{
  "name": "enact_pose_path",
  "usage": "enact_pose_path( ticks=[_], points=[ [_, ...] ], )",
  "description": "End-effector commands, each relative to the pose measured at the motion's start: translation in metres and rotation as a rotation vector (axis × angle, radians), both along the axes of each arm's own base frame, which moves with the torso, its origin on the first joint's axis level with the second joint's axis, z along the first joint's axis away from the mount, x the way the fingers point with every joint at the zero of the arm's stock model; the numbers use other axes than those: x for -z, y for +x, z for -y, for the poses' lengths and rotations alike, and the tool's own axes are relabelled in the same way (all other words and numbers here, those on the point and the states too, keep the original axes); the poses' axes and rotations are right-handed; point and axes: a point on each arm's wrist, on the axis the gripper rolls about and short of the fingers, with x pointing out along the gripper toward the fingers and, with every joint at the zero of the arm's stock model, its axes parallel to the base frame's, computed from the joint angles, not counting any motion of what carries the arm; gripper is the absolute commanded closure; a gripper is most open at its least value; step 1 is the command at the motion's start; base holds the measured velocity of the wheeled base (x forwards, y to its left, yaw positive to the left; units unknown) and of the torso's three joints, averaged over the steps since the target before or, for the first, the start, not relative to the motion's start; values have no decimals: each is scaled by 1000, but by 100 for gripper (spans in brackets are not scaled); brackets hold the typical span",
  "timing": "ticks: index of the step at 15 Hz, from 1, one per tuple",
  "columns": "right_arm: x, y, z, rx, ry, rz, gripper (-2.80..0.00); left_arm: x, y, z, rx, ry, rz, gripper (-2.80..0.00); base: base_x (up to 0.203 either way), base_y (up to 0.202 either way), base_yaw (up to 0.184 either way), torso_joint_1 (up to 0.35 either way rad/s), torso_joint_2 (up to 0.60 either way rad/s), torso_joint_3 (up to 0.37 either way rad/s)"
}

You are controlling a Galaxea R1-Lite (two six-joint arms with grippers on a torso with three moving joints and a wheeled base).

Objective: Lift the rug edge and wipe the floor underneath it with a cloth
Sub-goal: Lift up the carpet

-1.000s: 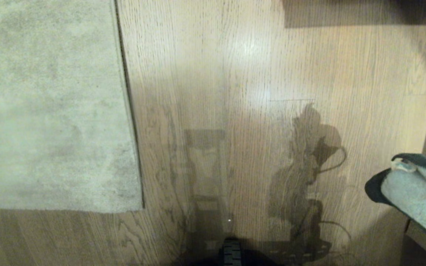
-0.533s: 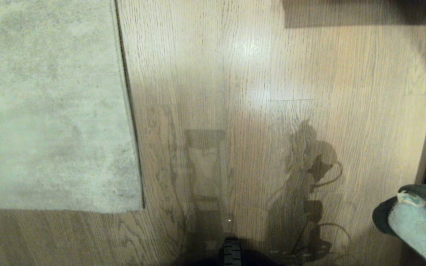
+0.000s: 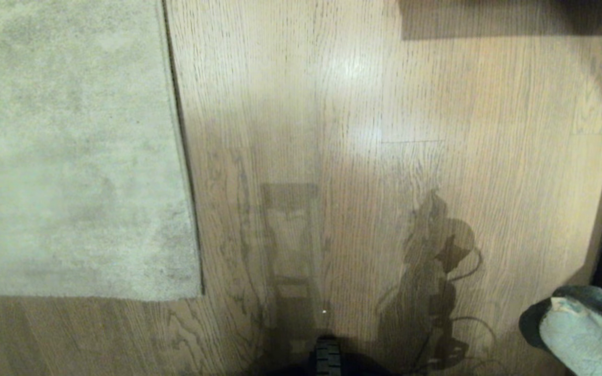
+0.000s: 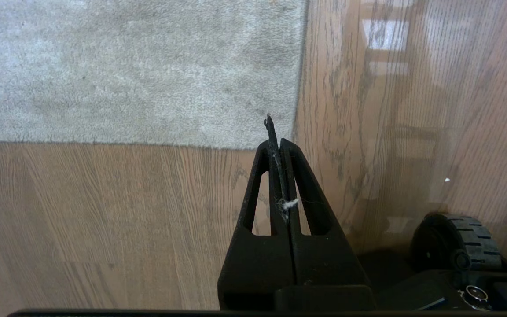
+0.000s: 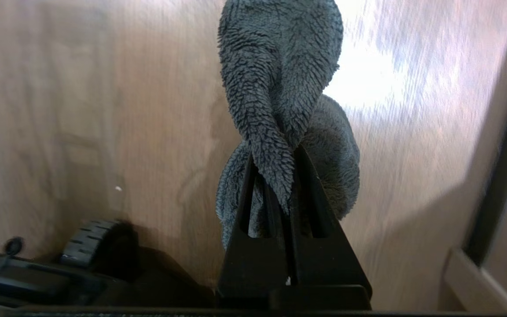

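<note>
With the rug flat on the floor, left gripper pressed together and empty, right gripper pinching the cloth, first approach low, slipping fingertips under the rug corner.

A dark furniture edge borders the far side.

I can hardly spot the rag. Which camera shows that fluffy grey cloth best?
The right wrist view: the fluffy dark grey terry cloth fills its centre, pinched in the shut right tool. The head view catches only part of it at its lower right corner. The left wrist view shows none.
</note>
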Motion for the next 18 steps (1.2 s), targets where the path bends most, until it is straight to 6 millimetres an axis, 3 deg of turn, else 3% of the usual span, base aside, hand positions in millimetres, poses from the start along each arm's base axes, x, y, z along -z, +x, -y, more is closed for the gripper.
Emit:
enact_pose_path(
  ticks=[1, 7, 18],
  points=[
    [6, 1, 0, 15, 46, -19, 0, 0, 0, 0, -1, -1, 0, 0, 0, 0, 0, 0, 0, 0],
    [19, 2, 4, 189, 115, -152, 0, 0, 0, 0, 0, -1, 0, 0, 0, 0, 0, 0, 0, 0],
    [19, 2, 4, 187, 133, -153, 0, 0, 0, 0, 0, -1, 0, 0, 0, 0, 0, 0, 0, 0]
  ],
)
